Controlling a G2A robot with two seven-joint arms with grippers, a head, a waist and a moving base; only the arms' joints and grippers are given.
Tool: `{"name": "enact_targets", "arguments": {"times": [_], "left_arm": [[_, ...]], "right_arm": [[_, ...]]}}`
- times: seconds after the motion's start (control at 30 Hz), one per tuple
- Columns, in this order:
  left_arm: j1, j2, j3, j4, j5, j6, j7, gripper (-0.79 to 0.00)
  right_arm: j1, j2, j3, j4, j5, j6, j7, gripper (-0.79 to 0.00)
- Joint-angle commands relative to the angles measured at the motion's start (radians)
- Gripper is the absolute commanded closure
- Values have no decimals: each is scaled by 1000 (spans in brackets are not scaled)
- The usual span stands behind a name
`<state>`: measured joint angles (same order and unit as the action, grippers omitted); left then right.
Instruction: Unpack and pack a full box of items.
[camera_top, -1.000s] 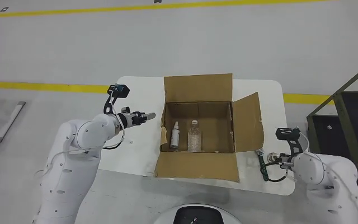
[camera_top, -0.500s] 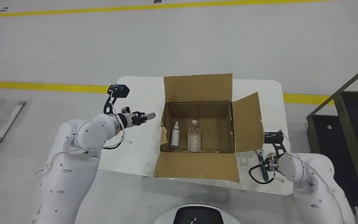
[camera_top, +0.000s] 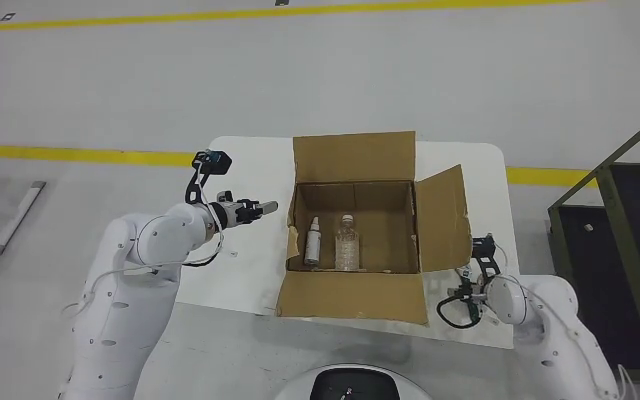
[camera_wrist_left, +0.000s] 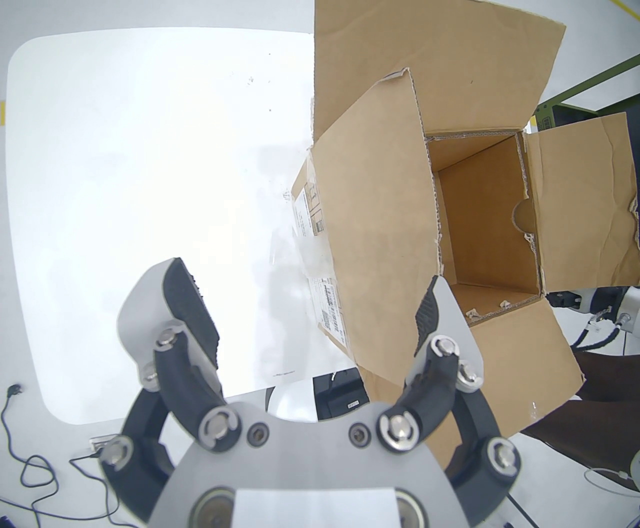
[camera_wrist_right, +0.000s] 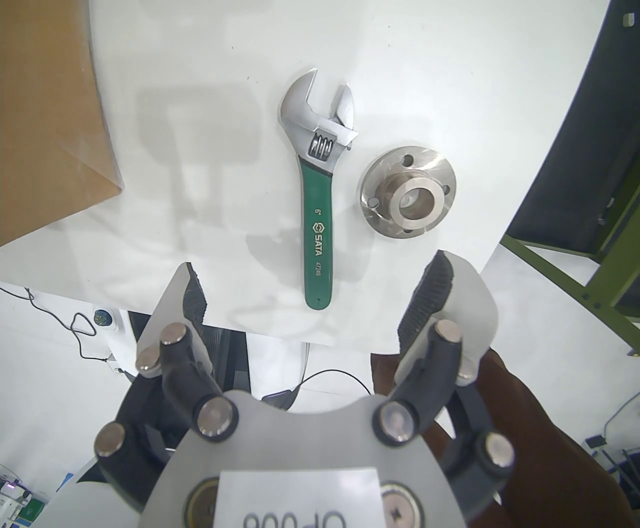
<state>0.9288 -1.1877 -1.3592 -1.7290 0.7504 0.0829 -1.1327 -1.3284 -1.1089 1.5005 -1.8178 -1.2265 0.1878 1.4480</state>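
Green-handled wrench lies just ahead of the right pincer, jaws apart.

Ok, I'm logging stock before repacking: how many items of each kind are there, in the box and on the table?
Bottles: 2, a white bottle and a clear bottle, both in the cardboard box
Wrenches: 1, the green-handled wrench on the table
Flanges: 1, the metal flange beside it
Total: 4

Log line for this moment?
left claw open beside box | right claw open near wrench, flange | spray bottle, clear bottle in box
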Motion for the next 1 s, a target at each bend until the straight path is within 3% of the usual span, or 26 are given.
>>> {"name": "enact_targets", "arguments": {"times": [0.0, 0.1, 0.3, 0.4, 0.97], "left_arm": [[0, 0, 0, 0, 0, 0, 0, -785], [0, 0, 0, 0, 0, 0, 0, -785], [0, 0, 0, 0, 0, 0, 0, -785], [0, 0, 0, 0, 0, 0, 0, -785], [0, 0, 0, 0, 0, 0, 0, -785]], "right_arm": [[13, -1, -7, 19, -7, 0, 1, -243], [31, -2, -18, 40, -15, -4, 10, -175], [59, -5, -42, 92, -31, -8, 16, -234], [66, -6, -48, 103, -35, -5, 18, -329], [88, -11, -60, 164, -46, -5, 15, -320]]}}
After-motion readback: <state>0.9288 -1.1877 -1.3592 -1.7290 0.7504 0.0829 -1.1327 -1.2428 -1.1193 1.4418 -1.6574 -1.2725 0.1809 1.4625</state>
